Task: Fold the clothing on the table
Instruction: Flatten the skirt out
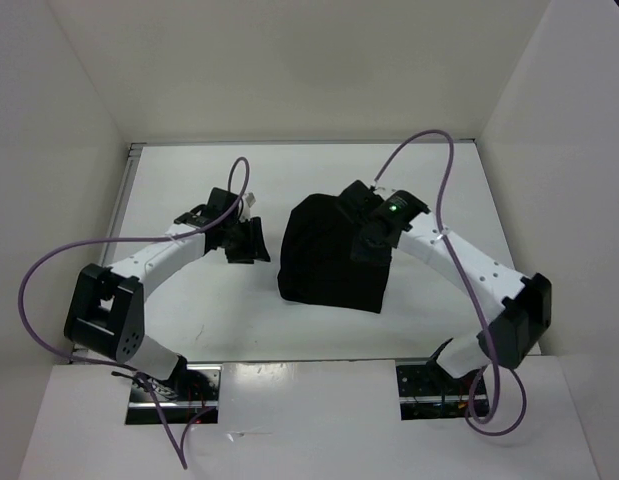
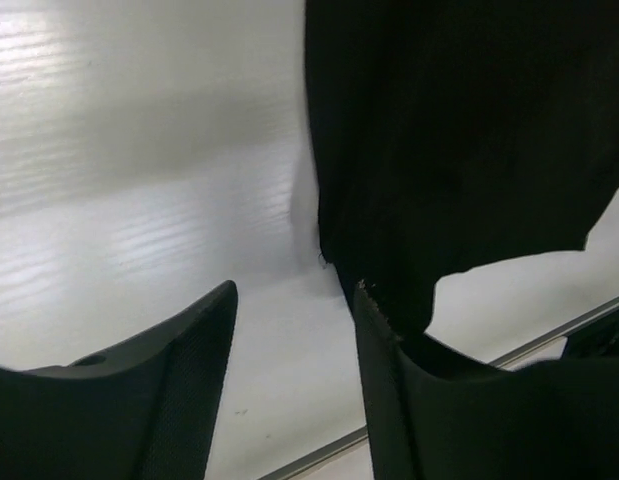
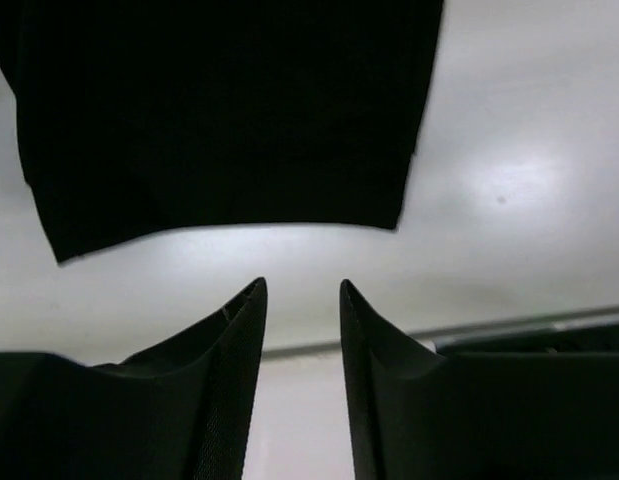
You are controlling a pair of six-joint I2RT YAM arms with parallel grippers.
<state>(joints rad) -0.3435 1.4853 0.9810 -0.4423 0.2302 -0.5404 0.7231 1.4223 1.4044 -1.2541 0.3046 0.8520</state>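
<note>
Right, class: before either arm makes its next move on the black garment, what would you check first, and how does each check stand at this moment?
1. Left tool has its jaws apart with nothing between them: ok.
2. Right tool has its jaws apart with no cloth caught between them: ok.
3. Clothing lies wholly on the table, away from its edges: ok.
4. Left tool stands beside the clothing with bare table between them in the top view: ok.
5. Clothing is gathered into one compact block: not yet, it still lies spread out.
6. Folded layers lie flat and even: cannot tell, since the black cloth hides its own layers.
</note>
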